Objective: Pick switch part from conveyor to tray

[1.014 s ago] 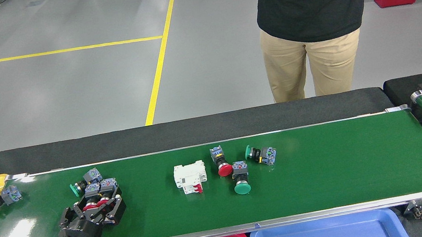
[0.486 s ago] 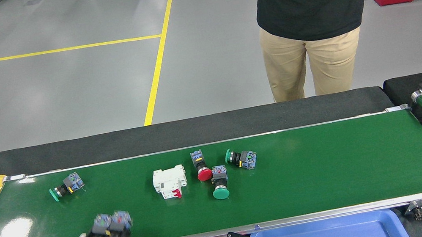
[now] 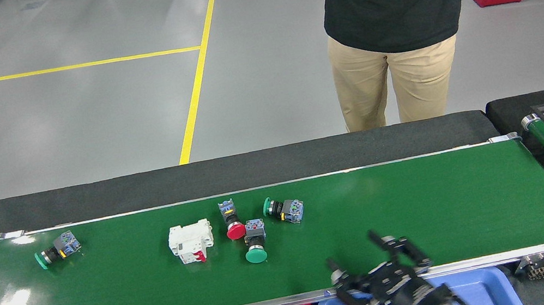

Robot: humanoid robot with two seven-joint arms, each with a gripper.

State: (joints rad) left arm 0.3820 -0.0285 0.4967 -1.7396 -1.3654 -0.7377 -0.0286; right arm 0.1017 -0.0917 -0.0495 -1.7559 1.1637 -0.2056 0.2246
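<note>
Right arm enters from the bottom edge, right of centre, wrist angled up and to the left. Right claw [image 3: 365,261] spread wide: two dark fingers [image 3: 398,247] fan apart with nothing between them, tips pointing up-left, slightly motion-blurred. Black wrist housing sits just below the fingers. Left arm and left claw out of view

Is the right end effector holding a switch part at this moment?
No, the right end effector hangs open over the near edge of the conveyor with nothing between its fingers.
</note>
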